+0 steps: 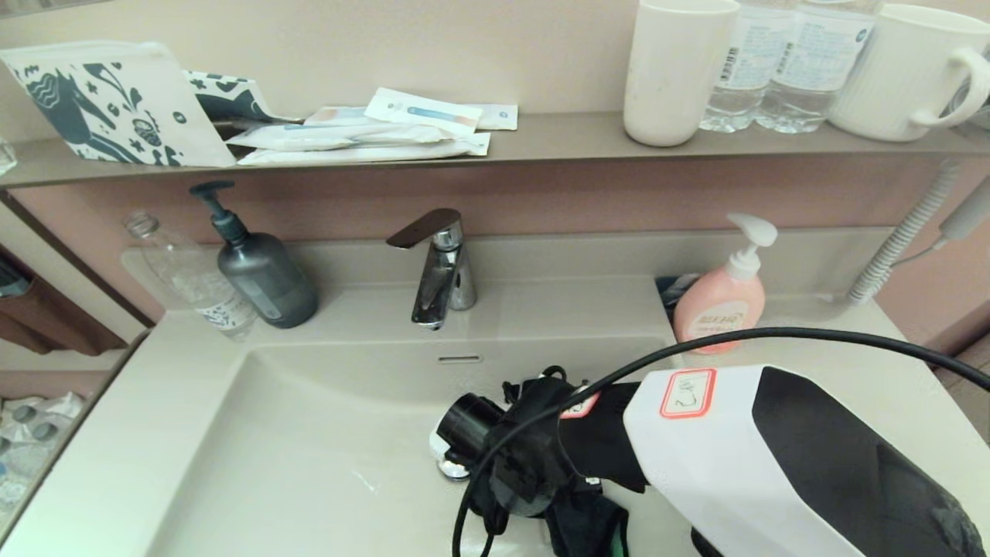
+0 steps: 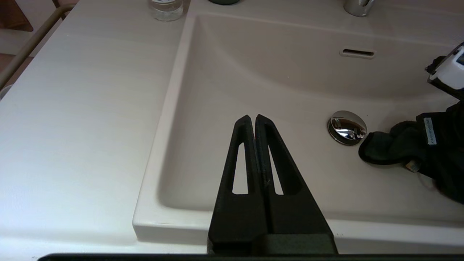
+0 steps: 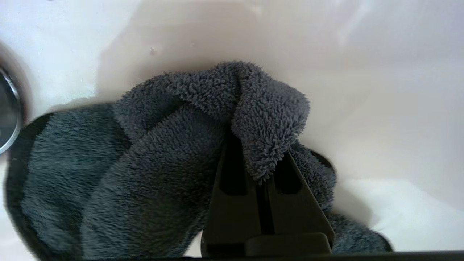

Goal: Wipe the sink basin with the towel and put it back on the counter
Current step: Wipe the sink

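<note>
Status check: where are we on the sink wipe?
Done: right gripper has picked up the towel. In hand: the towel is pressed on the sink basin floor beside the drain plug. Left: finish wiping, return it to the counter. Left gripper hovers shut, empty.

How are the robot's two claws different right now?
The right gripper is shut on the grey towel, down in the sink basin beside the drain plug. The left gripper is shut on nothing, hanging above the basin's near edge. Both are black.
</note>
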`<state>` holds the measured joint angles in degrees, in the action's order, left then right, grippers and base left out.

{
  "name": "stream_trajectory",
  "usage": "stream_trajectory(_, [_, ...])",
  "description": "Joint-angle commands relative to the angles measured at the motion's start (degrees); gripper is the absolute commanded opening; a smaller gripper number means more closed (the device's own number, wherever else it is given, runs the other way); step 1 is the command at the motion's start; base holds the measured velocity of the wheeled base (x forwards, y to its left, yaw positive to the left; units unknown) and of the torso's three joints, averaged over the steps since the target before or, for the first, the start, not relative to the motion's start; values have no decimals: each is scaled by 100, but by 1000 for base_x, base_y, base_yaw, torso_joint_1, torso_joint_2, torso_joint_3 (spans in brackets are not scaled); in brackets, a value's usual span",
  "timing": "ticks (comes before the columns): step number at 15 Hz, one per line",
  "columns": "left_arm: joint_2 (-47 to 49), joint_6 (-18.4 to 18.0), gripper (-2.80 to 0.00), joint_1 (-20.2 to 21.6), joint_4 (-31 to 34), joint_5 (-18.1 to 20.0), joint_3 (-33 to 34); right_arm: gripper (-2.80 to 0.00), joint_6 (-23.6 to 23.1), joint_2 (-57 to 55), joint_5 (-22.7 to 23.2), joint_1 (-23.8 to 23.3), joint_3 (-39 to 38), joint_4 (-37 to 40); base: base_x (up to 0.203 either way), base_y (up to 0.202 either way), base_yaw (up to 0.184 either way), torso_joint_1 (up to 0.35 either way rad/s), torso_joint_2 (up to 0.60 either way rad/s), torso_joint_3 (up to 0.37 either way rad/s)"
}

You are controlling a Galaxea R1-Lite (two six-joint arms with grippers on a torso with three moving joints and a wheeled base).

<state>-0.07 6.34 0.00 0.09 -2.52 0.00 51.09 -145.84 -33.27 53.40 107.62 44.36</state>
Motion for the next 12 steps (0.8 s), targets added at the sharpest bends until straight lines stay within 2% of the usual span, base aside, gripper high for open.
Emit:
stream_trajectory(1, [7,8,-280,0,-1,-3,0,-280,73,-180,288,242,103,-219,0,0,0,0,0,0])
stream_trajectory(5, [7,8,-280,0,-1,-3,0,-280,91,-436,873,685,542,-658,0,0,0,0,0,0])
stream_trajectory(7, [7,8,-280,0,-1,-3,0,-280,56,-446,989,863,554,-1116,0,0,0,0,0,0])
stream_trajectory(12, [7,8,-280,0,-1,-3,0,-280,-468,-686,963,913,558,-3275,0,0,0,0,0,0])
